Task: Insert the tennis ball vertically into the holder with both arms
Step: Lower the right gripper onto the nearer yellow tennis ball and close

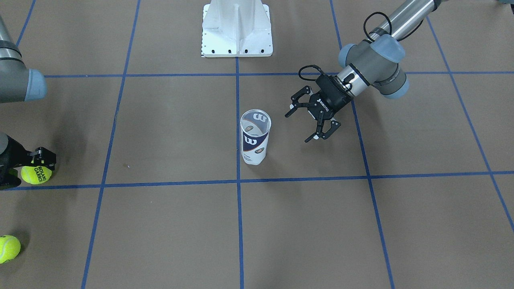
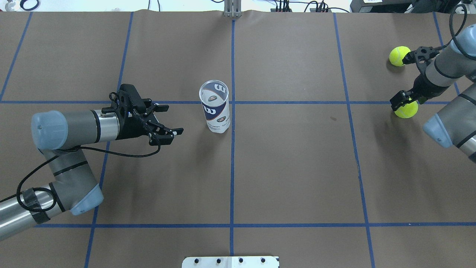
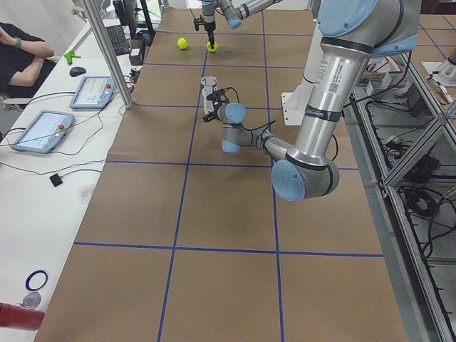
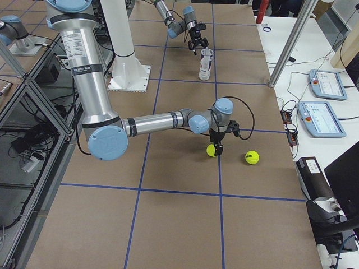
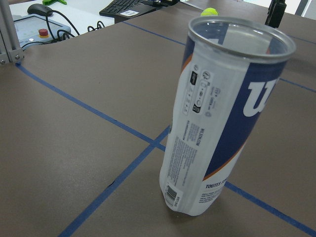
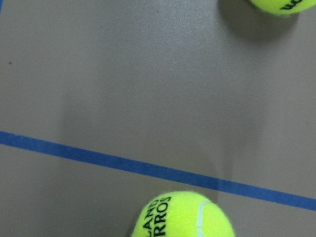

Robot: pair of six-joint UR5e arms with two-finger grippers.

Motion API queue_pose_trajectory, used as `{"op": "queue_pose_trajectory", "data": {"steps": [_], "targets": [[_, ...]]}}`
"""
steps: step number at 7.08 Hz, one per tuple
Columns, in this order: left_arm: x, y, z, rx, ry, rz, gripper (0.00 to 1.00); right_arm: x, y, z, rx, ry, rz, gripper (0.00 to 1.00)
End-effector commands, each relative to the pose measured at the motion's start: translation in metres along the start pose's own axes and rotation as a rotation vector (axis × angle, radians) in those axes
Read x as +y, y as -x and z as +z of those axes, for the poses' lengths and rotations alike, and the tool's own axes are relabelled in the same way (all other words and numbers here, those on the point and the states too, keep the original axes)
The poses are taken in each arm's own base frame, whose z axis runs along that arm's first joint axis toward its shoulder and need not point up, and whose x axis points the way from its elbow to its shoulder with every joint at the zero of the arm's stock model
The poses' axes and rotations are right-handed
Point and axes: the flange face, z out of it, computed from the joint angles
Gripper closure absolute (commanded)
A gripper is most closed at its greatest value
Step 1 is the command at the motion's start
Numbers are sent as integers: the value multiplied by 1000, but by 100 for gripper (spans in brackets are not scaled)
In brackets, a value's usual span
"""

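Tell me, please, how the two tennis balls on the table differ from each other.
The nearer tennis ball lies under the right pincer, close to a blue tape line; the farther tennis ball lies free, away from both. In the front-facing view the nearer tennis ball shows black lettering; the farther tennis ball shows none there. Both are yellow-green and rest on the table.

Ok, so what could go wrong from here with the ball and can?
The holder stands unsupported; the open left gripper beside it could tip it when closing. The right gripper straddles the tennis ball; an off-centre pinch might squirt it away, perhaps toward the second ball.
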Motion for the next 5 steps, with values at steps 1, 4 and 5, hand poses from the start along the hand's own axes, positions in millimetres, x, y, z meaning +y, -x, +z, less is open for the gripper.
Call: {"op": "queue_pose_trajectory", "data": {"steps": [1,4,5], "targets": [[1,0,0,0,0,0,1,1,-1,5,3,9,1,1],[0,0,-1,2,-4,1,1,-5,-4,13,7,22,4,1],[0,0,-1,3,-5,3,1,-5,-3,12,7,21,3,1]]}}
